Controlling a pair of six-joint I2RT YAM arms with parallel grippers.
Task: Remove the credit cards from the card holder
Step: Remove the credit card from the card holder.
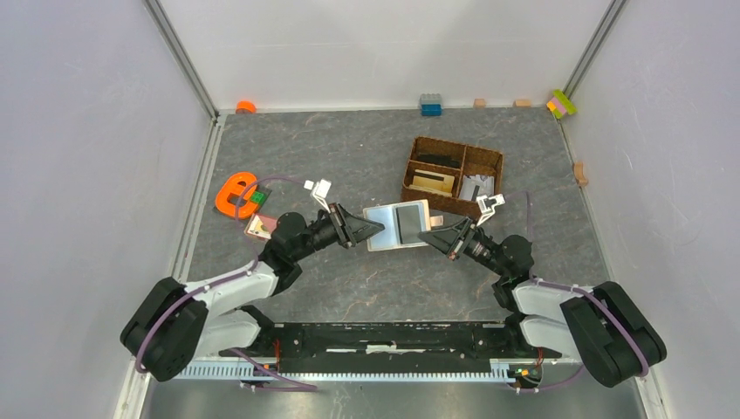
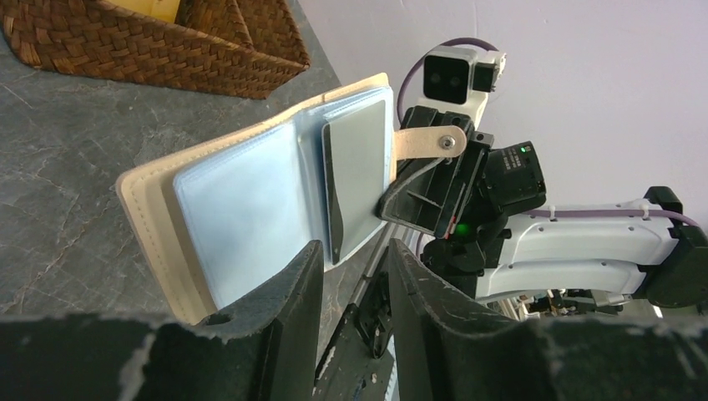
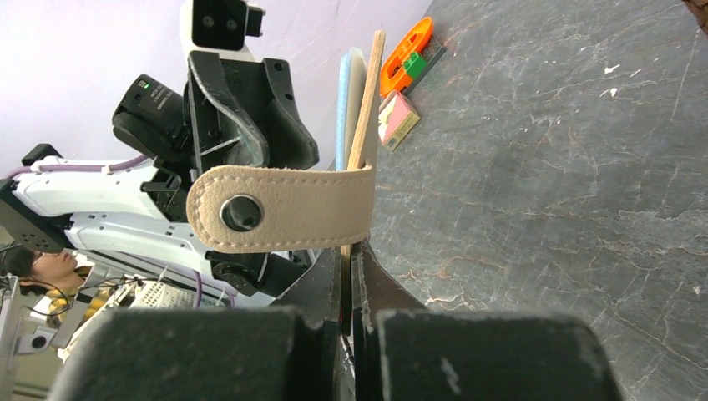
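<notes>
Right tool pinching open card holder, left tool parted alongside

Left claw parted, right claw clamped

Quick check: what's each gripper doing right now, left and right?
Left gripper: open, jaws apart at the edge of the card holder, clamping nothing.
Right gripper: shut on the card holder's cover.

Wicker basket, orange toy and blue block.
</notes>
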